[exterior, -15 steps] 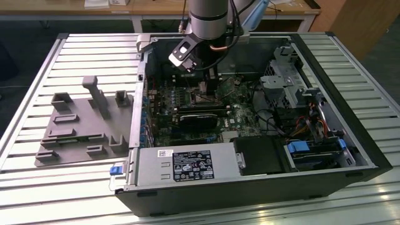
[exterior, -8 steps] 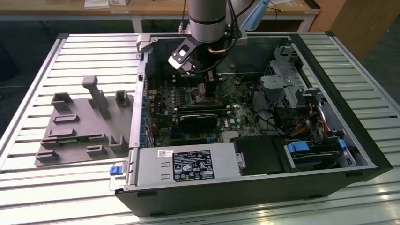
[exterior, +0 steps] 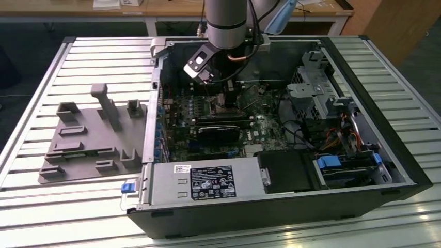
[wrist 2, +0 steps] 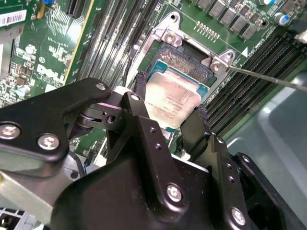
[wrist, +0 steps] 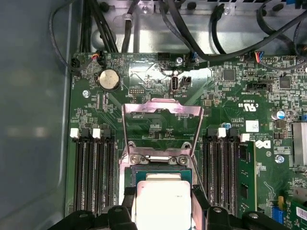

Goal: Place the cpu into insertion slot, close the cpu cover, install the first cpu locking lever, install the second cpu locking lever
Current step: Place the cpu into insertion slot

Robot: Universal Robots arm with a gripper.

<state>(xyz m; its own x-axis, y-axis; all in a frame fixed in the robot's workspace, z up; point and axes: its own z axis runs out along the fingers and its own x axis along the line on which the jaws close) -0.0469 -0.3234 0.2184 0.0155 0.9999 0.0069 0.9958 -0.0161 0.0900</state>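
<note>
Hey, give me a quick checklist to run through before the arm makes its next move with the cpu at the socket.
1. Grip: the gripper is shut on the cpu, with its fingers on opposite edges: ok.
2. The cpu cover is swung up, off the insertion slot: ok.
3. The locking lever stands off to the side of the slot: ok.
4. The visible part of the slot is free of loose bits: ok. The part under the cpu: cannot tell.
5. The cpu is square with the slot and fully seated: cannot tell.
</note>
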